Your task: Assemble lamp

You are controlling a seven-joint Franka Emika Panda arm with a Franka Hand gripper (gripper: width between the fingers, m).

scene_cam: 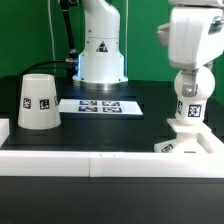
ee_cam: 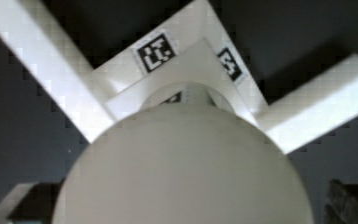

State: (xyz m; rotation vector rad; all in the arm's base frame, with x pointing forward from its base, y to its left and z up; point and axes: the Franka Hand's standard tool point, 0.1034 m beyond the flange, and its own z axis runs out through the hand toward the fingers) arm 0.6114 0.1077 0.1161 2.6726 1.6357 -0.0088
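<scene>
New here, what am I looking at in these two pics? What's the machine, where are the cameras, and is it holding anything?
It is one white robot arm building a lamp. The exterior view comes from a fixed camera looking across a black table. The wrist view comes from a camera on the arm's wrist, looking down past the gripper.

On the table are the cup-like lamp shade, a flat marker board for tracking, a white rail and the round bulb, which fills the wrist view. The gripper is over the bulb with its jaws wide open, so nothing looks gripped.
</scene>
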